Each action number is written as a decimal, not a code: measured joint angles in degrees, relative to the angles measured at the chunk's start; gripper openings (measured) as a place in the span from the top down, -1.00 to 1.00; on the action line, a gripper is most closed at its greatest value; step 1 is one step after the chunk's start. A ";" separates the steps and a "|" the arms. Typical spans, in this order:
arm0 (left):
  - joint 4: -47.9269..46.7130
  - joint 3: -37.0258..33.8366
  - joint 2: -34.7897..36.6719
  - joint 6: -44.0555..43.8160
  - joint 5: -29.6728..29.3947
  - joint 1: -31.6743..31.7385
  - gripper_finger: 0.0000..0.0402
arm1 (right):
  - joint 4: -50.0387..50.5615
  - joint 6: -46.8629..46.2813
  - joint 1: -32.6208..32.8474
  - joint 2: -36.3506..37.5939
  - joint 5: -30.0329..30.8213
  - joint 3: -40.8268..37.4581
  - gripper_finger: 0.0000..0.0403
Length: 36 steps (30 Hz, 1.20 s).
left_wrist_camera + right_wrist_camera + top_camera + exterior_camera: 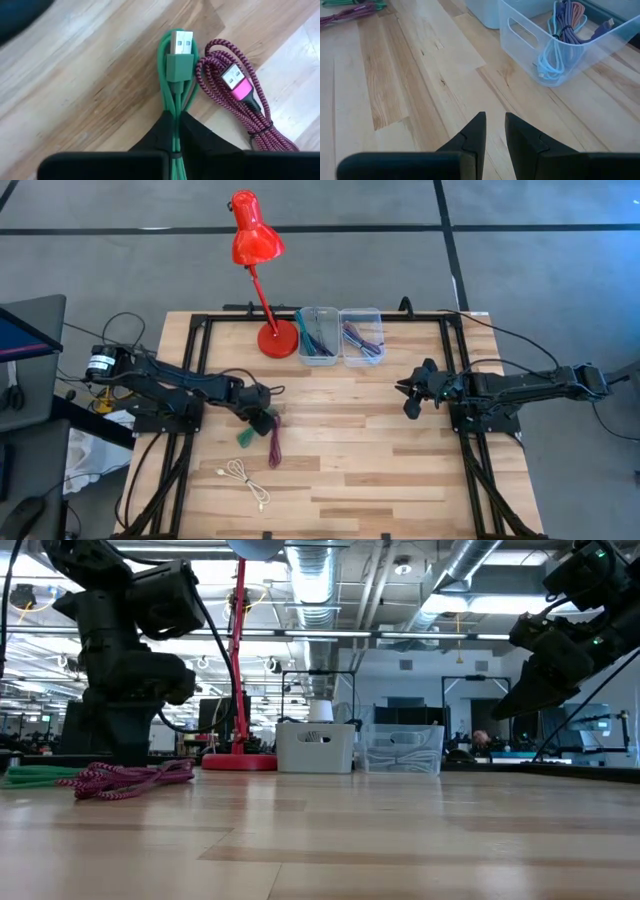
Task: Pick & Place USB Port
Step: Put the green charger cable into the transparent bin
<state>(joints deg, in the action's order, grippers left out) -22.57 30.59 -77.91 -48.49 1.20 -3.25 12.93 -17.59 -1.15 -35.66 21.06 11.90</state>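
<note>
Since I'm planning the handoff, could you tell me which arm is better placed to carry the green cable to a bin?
Left. Its gripper is already shut on the green cable, while the right gripper hangs over bare table.

Two matte black jointed arms, left gripper (pixel 175 131) with wedge-shaped dark fingers, right gripper (pixel 495 131) alike, black cables trailing from both bases

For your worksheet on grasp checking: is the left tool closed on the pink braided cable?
No: the left tool pinches the green cable, while the pink braided cable lies free beside it.
</note>
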 joint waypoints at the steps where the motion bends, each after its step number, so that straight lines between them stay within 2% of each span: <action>1: 0.01 0.00 0.01 0.24 -0.35 -0.01 0.93 | 0.00 0.01 0.00 0.00 0.00 0.00 0.67; 7: -0.30 0.61 1.90 5.07 -4.06 0.03 0.95 | 0.00 0.01 0.00 0.00 0.00 0.00 0.67; 14: -0.49 4.14 11.39 11.87 -10.12 0.06 0.95 | -0.42 0.01 0.00 0.00 -0.02 -0.02 0.67; 18: 1.23 6.16 16.69 15.17 -13.63 0.00 0.95 | -6.51 0.23 0.00 0.00 -2.01 -0.01 0.67; 21: 6.43 7.11 18.75 19.54 -14.65 0.00 0.96 | -13.90 3.29 0.00 -0.15 -5.33 0.00 0.67; 27: 22.34 7.28 17.62 30.11 -14.70 0.02 0.96 | -29.32 7.69 0.07 -4.84 -8.30 0.00 0.67; 30: 25.79 7.28 15.62 32.12 -13.99 1.10 0.96 | -34.03 8.11 -0.04 -8.94 -9.20 0.00 0.67; 36: 29.03 7.28 10.57 32.07 -8.34 5.85 0.96 | -41.14 7.67 -0.04 -19.02 -9.22 0.00 0.67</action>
<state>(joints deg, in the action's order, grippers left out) 6.46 37.87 -67.34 -16.43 -7.14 2.60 -28.21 -9.93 -1.19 -54.68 11.84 11.90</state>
